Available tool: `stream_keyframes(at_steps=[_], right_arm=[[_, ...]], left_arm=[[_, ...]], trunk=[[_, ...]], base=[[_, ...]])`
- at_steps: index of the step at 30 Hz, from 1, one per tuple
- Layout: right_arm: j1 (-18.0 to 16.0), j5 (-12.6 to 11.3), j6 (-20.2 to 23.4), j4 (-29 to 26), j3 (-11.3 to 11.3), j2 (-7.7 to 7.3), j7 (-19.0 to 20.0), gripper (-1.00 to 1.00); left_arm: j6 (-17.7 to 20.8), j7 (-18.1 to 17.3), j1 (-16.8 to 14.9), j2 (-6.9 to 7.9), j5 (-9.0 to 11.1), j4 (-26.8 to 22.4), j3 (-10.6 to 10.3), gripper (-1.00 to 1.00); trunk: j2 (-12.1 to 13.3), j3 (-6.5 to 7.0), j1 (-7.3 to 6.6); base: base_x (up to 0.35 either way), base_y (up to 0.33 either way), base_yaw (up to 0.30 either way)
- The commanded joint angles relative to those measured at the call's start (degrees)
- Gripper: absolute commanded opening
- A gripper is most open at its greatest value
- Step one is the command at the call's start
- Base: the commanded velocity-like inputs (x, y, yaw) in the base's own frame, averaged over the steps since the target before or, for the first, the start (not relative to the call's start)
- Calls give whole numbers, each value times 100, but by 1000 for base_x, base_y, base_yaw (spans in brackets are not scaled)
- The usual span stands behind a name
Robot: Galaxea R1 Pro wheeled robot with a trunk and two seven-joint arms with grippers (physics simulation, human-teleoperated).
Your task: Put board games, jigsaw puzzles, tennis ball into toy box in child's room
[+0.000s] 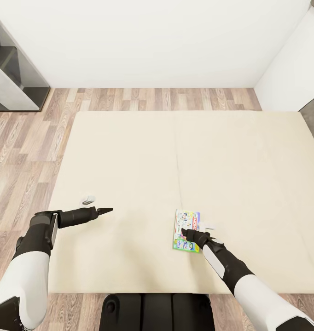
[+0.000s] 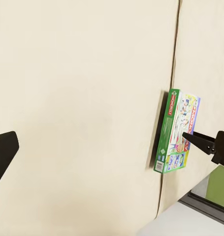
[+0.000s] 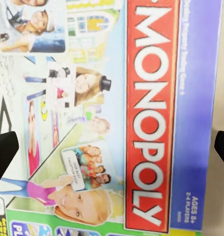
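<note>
A green-blue "Monopoly" board game (image 1: 186, 228) lies flat on the beige mattress of the bed (image 1: 175, 151), near its front edge. My right gripper (image 1: 185, 234) hovers just over the box's middle, open. In the right wrist view the printed lid (image 3: 116, 113) is very close, with one dark fingertip (image 3: 2, 155) over its edge and the other at the frame's opposite side. My left gripper (image 1: 106, 210) is held low over bare mattress well to the left of the box, open and empty. The left wrist view looks across at the box (image 2: 176, 132) and my right gripper (image 2: 196, 139).
A small grey-white object (image 1: 88, 200) lies on the mattress beside my left arm. A dark grey shelf unit (image 1: 14, 69) stands at the back left on the wood floor (image 1: 28, 138). White walls close the back and right. My base (image 1: 157, 311) is against the bed's front edge.
</note>
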Motion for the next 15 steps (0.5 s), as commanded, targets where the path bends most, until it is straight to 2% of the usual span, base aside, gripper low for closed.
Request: stream_keyframes(at_steps=[1,15], right_arm=[[-3,-49,19,-14,44,-9,-47,100],[-3,-38,22,-14,44,-1,-47,100]], left_arm=[[45,-56,-6,-5,-58,-5,23,100],[50,-56,-6,-5,-58,-5,23,100]], trunk=[[-9,-7,3],[-9,-7,3]], base=[[0,0,0],[0,0,0]])
